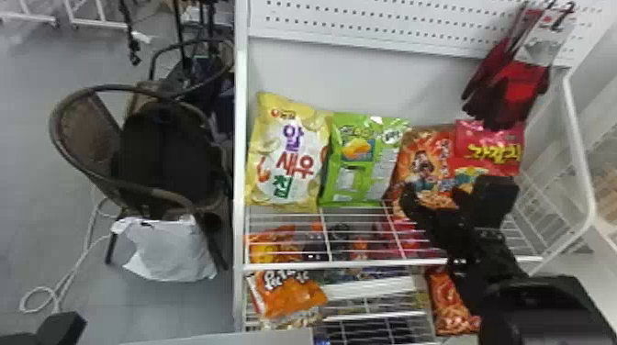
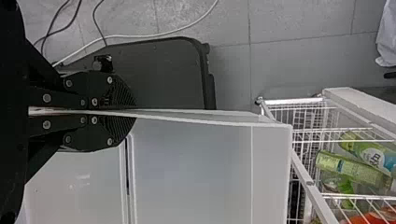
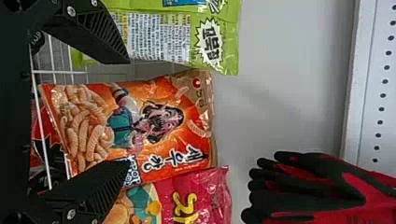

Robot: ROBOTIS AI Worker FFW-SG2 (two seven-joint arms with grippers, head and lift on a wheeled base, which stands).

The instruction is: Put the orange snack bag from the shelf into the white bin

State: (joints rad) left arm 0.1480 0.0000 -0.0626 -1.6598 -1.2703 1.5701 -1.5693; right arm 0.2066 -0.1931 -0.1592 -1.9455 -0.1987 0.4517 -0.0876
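1. Orange snack bag (image 1: 420,158): one, standing on the wire shelf (image 1: 328,264), leaning back toward the light back wall (image 1: 367,75); placed between the green snack bag (image 1: 360,158) and the pink snack bag (image 1: 489,142).
2. Right gripper (image 1: 451,192): at the shelf, before the orange bag; fingers spread wide, nothing gripped, the orange bag's front showing through the gap. Whether either finger touches the bag, cannot tell.
3. Left gripper (image 2: 134,112): fingers closed on the thin upright rim of the white bin.
4. White bin (image 2: 201,172): one, large, pale, smooth-walled; set near the front of the rack.
5. Yellow snack bag (image 1: 289,156): one, upright, at the left end of the same shelf, beside the green one.
6. Work gloves (image 1: 505,91): red and black, hung on hooks above the pink bag.
7. Orange packet (image 1: 291,293): one, tilted, on a lower level of the rack.
8. Red-orange packet (image 1: 447,300): one, lower level, below the right gripper.
9. Chair (image 1: 124,137): dark, rounded back, left of the rack.
10. White plastic bag (image 1: 167,250): one, crumpled, low beside the chair.
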